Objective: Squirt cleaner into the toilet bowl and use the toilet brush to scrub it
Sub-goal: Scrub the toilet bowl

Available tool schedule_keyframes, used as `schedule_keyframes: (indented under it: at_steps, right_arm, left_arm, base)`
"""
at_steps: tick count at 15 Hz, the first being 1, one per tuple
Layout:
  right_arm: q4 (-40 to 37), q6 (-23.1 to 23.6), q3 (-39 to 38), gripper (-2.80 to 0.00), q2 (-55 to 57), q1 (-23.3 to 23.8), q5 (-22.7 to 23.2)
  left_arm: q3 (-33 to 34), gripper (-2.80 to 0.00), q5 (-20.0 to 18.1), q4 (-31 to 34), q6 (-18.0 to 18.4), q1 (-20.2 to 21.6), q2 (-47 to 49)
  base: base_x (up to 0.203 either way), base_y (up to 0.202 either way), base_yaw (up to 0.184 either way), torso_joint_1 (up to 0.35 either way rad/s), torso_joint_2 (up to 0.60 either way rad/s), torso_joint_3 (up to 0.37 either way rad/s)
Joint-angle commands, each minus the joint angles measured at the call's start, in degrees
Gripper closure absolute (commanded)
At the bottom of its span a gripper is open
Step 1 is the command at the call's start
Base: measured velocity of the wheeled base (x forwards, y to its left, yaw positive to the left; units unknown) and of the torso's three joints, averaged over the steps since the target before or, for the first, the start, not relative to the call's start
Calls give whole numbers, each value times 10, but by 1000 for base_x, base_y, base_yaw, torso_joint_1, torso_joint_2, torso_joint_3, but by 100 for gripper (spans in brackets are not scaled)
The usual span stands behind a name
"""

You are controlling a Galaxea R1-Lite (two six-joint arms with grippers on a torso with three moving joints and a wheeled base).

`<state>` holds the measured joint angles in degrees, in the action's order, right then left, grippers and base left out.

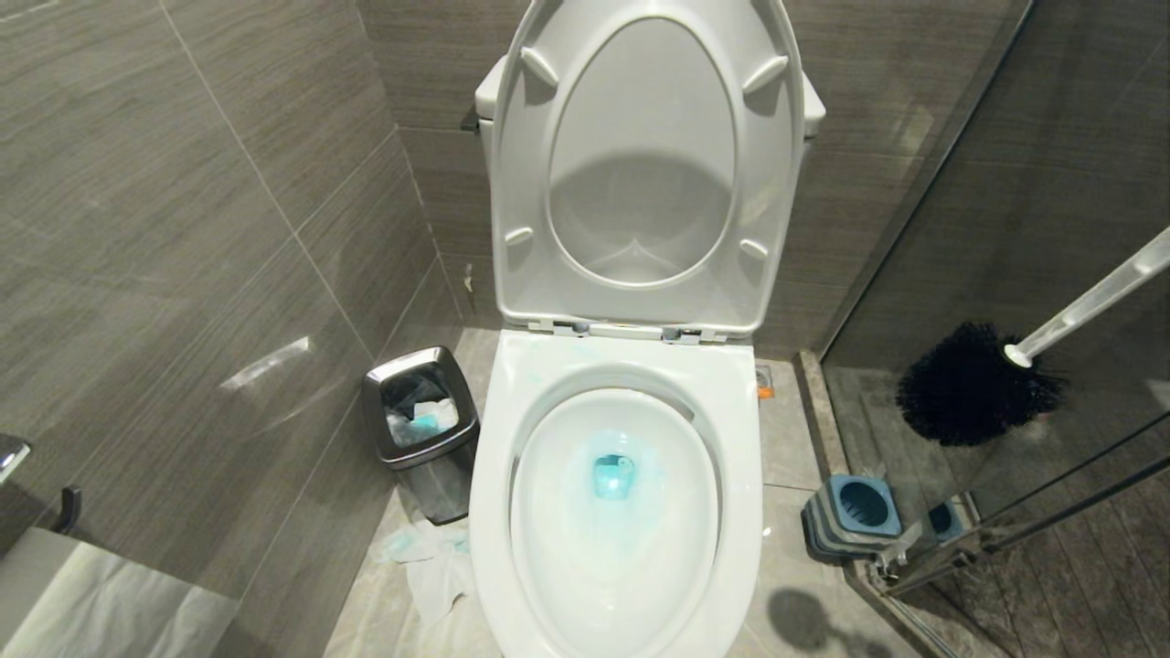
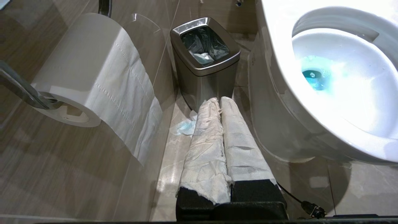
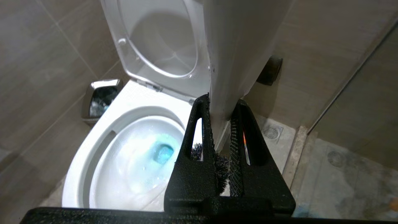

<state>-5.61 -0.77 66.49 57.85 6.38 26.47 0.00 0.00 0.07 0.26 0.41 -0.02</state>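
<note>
Right gripper point(image 3: 221, 124) clamped narrow on handle of toilet brush point(image 1: 1088, 306), out beyond the right rim of the toilet bowl point(image 1: 740, 512), in front of the glass partition point(image 1: 1051, 183). Handle slanting down and inward; black bristle head point(image 1: 973, 384) at the low end, clear of the rim. Blue cleaner point(image 1: 614, 475) pooled at the drain, centre of bowl. Holder point(image 1: 855, 512) empty on the floor by the right rim. Judged next: carry head leftward and down. Left gripper point(image 2: 219, 104) closed, paper-wrapped, low beside the left rim near bin point(image 2: 205, 62); farther from the brush.
</note>
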Motion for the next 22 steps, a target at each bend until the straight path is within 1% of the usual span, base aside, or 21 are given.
schedule_keyframes:
  at_steps: [1, 3, 5, 7, 8, 10, 12, 14, 17, 22]
  right_arm:
    - [6, 4, 1, 0, 62, -58, -25]
    - [32, 0, 3, 0, 130, -139, -94]
    - [98, -12, 1, 0, 206, -233, -179]
    - [163, -20, -9, 0, 248, -305, -265]
    - [176, -25, -19, 0, 255, -330, -289]
    - [184, -27, -32, 0, 259, -366, -303]
    - [186, -28, -33, 0, 272, -403, -338]
    - [209, -27, -35, 0, 292, -433, -365]
    - [255, -24, -36, 0, 338, -455, -411]
    - [319, -13, -36, 0, 411, -469, -454]
  left_arm:
    - [1, 0, 0, 0, 0, 0, 0]
    - [1, 0, 0, 0, 0, 0, 0]
    - [1, 0, 0, 0, 1, 0, 0]
    - [1, 0, -1, 1, 4, 0, 0]
    - [1, 0, -1, 1, 4, 0, 0]
    - [0, 0, 0, 1, 4, 0, 0]
    - [1, 0, 0, 1, 4, 0, 0]
    - [0, 0, -1, 2, 5, 0, 0]
    - [1, 0, -1, 2, 5, 0, 0]
    - [1, 0, -1, 2, 4, 0, 0]
  base:
    - [0, 0, 0, 0, 0, 0]
    - [0, 0, 0, 0, 0, 0]
    - [0, 0, 0, 0, 0, 0]
    - [0, 0, 0, 0, 0, 0]
    - [0, 0, 0, 0, 0, 0]
    - [0, 0, 0, 0, 0, 0]
    - [0, 0, 0, 0, 0, 0]
    - [0, 0, 0, 0, 0, 0]
    - [0, 0, 0, 0, 0, 0]
    - [0, 0, 0, 0, 0, 0]
